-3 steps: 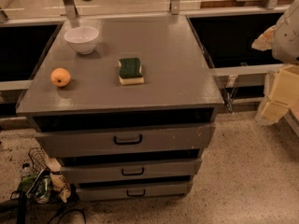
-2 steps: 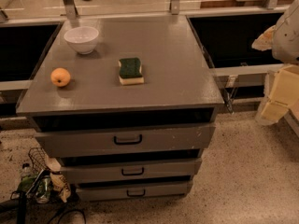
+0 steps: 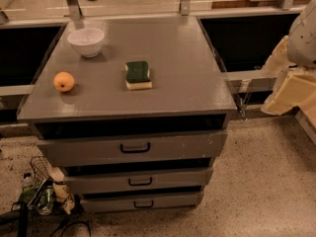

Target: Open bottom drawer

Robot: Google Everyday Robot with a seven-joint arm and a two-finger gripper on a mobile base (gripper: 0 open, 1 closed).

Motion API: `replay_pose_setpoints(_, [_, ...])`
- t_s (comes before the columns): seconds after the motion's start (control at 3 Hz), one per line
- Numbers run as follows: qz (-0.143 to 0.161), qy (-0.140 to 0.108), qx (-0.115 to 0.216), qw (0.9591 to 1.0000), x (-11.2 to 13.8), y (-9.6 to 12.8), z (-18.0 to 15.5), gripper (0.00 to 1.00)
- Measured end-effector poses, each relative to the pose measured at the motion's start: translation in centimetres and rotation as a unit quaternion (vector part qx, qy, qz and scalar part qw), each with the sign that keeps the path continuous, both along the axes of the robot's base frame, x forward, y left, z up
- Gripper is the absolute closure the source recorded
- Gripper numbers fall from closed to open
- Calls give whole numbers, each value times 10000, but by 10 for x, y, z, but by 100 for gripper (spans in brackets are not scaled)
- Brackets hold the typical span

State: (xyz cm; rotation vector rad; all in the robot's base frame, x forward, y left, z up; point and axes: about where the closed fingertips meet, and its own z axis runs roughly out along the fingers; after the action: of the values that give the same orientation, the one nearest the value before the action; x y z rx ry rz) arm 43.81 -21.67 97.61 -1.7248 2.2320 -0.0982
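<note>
— What sits on the flat grey cabinet top (image 3: 187,58)?
— A round white bowl (image 3: 86,41) at the back left, an orange fruit (image 3: 64,81) near the left edge, and a green-and-yellow sponge (image 3: 138,75) near the middle.
— The slim grey bottom drawer (image 3: 173,200)?
— Lowest of three, just above the speckled stone floor (image 3: 266,181).
— And the gripper?
— About half open and closing; it shows at the right edge, well apart from the drawers.

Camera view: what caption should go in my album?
Bottom drawer shut; pincer hangs at the far right, away from it.
</note>
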Motion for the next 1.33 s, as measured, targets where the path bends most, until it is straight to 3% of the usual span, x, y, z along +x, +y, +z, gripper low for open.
replay_pose_setpoints(0.33, [5, -20, 20, 10000, 1, 1, 0, 73])
replay_pose_setpoints(0.67, [13, -51, 54, 10000, 1, 4, 0, 96])
replay_pose_setpoints(1.33, [-84, 178, 390, 9990, 8, 38, -56, 100])
